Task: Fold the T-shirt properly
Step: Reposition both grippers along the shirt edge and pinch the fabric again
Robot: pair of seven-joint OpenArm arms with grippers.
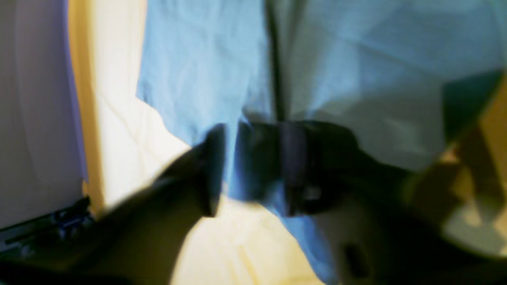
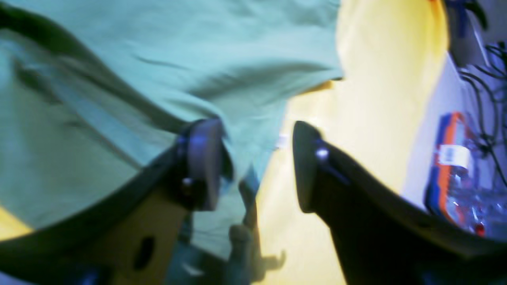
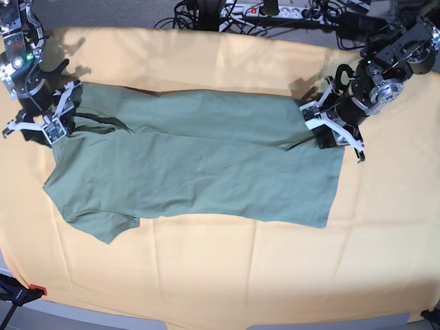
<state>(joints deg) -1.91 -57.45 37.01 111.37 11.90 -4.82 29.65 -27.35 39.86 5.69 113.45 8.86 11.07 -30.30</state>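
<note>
At wrists only: left gripper opening over T-shirt; right gripper spread.

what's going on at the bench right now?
Two arms are folding a green T-shirt spread across the yellow table cloth. The far long edge is already folded over the body. The left gripper is opening at the hem end; the right gripper stands open at the shoulder end, with fabric draped against one finger.
</note>
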